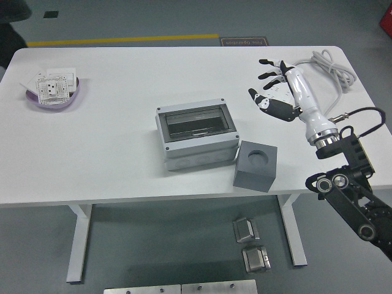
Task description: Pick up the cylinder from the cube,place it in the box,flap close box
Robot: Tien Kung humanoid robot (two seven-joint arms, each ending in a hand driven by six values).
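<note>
The grey box [196, 137] sits mid-table with its dark flap lying shut over the top. The grey cube [255, 165] stands right next to the box's right front corner, near the table's front edge; the round hole in its top is empty. The cylinder is not visible. My right hand [269, 86] is raised over the right side of the table, well right of the box, fingers spread and holding nothing. The left arm is not in view.
A purple bowl [68, 100] with white socket parts sits at the far left. A white power strip [282, 86] with a coiled cable [331, 67] lies at the back right, partly behind my hand. A person's dark sleeve [12, 12] shows at the top left corner.
</note>
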